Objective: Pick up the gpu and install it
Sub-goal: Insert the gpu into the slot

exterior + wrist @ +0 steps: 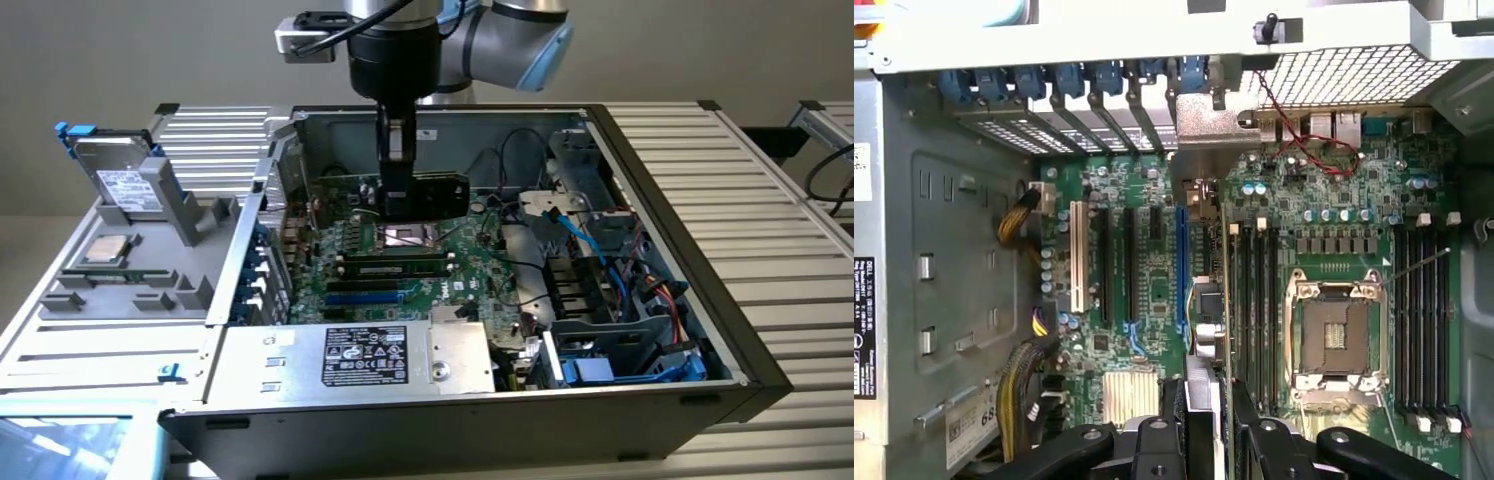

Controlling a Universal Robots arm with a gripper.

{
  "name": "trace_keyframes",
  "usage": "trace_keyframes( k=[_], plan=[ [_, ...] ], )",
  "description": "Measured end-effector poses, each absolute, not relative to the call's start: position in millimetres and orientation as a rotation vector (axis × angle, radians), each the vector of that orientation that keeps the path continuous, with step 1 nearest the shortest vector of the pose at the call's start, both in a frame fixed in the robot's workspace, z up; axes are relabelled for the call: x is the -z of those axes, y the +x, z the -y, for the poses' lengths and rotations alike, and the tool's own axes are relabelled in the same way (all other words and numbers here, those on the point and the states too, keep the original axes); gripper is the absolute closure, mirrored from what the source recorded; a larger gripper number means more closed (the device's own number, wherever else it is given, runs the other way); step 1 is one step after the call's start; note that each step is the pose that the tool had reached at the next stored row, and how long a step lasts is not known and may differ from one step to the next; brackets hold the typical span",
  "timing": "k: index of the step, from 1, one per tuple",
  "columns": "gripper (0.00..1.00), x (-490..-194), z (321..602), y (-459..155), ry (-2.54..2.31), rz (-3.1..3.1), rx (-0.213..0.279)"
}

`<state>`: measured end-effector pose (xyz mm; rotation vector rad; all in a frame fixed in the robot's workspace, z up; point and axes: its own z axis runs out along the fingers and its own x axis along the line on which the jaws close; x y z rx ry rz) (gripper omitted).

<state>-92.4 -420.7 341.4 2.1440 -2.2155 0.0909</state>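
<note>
The gpu (438, 196) hangs on edge inside the open computer case (667, 170), black cover facing the exterior camera, just above the green motherboard (467, 270). My gripper (396, 200) comes straight down from above and is shut on the card. In the wrist view the gpu (1206, 300) appears edge-on as a thin strip between my fingers (1162, 435), its silver bracket (1204, 125) at the case's rear slot openings. It runs alongside the long blue expansion slot (1181, 265), a little to one side of it; I cannot tell whether it touches the board.
A silver power supply (354, 355) sits at the case's near end. Blue and black cables (601, 260) crowd the exterior view's right side. The CPU socket (1334, 335) lies beside the card. A grey tray (174, 290) at the left holds a drive box (123, 185) and small parts.
</note>
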Motion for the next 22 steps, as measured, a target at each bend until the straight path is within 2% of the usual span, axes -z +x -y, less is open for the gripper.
trace_keyframes(
  k=[22],
  plan=[
    [0.71, -307.2, 436.0, -121.6, 2.077, 2.255, -0.061]
  ],
)
